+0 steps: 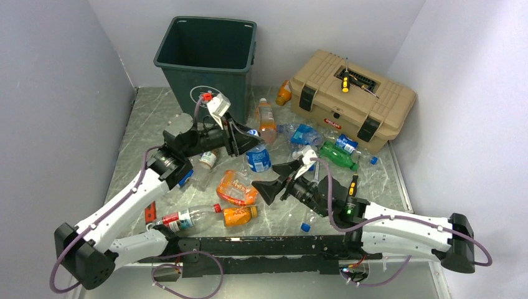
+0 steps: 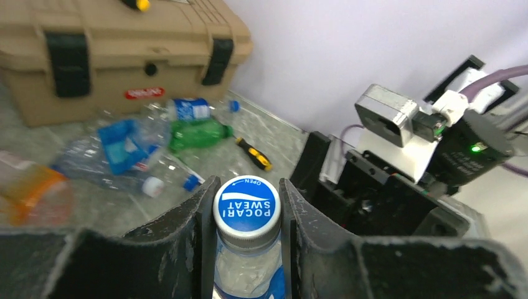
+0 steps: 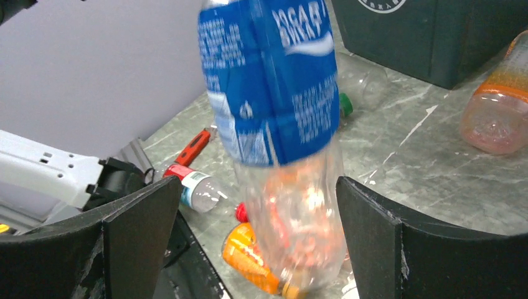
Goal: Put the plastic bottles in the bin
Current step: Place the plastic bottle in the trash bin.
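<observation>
Pocari Sweat bottle (image 2: 246,210) sat at bottom centre of your left wrist view, blue cap toward the camera. Its neck was clamped between both fingers (image 2: 187,243) of your left gripper (image 2: 248,187). In the top view it hung just right of centre, below the bin (image 1: 205,75).

Your right gripper (image 1: 279,179) stood wide, its jaws either side of the bottle's clear lower body in the right wrist view. The finger at frame left was clear of it; the finger at frame right was just beside it, contact unreadable.

Around it on the table (image 1: 155,118) lay:
- a green bottle (image 1: 339,156), right of centre
- an orange bottle (image 1: 240,215), lower centre
- a red-capped clear bottle (image 1: 187,218), lower left

The bin stood upright at top centre, with the toolbox (image 1: 352,99) at upper right
</observation>
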`<state>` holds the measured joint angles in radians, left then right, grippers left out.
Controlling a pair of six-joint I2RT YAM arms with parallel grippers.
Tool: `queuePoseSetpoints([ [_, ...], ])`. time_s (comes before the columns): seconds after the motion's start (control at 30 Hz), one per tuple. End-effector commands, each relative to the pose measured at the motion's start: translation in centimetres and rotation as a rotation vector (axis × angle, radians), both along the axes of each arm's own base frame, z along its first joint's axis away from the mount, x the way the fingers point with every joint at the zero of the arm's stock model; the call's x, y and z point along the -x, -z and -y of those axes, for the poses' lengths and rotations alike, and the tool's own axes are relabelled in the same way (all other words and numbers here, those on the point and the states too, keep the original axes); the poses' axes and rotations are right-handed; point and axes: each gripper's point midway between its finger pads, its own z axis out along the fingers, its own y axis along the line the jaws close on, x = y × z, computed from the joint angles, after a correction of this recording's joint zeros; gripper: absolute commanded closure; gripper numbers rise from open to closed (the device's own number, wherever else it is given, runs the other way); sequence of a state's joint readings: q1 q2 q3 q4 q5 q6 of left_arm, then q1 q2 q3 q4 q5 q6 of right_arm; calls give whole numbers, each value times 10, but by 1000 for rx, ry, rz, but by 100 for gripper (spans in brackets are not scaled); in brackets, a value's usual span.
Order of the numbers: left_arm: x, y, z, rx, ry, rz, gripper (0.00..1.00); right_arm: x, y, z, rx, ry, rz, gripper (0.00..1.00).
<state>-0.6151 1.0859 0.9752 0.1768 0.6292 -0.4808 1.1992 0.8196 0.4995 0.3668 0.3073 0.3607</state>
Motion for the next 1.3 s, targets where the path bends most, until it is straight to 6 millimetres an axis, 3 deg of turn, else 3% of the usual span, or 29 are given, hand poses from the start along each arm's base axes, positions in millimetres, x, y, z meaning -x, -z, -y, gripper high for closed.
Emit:
queuePoseSetpoints([
  [0.0, -9, -59, -29, -11, -180, 244, 100, 8, -6, 14, 61, 4, -99, 0],
  [0.1, -15, -82, -45, -47, -271, 335, 100, 10, -18, 27, 36, 27, -112, 0],
  [0.37, -41, -137, -86, -150, -530, 497, 100, 16, -19, 68, -42, 81, -95, 0],
  [0.57, -76, -179, -111, -162, -765, 570, 100, 6, -3, 95, 8, 199, -122, 0],
  [0.73, -105, -236, -117, -106, -917, 700, 100, 6, 8, 100, 44, 217, -142, 0],
  [0.93, -124, -306, -130, 116, -977, 810, 100, 14, 13, 93, 40, 159, -158, 0],
  [1.07, -173, -311, -161, 239, -957, 655, 100, 18, 12, 94, 44, 140, -170, 0],
  [1.27, -250, -282, -204, 379, -874, 437, 100, 21, 18, 94, 41, 125, -169, 0],
])
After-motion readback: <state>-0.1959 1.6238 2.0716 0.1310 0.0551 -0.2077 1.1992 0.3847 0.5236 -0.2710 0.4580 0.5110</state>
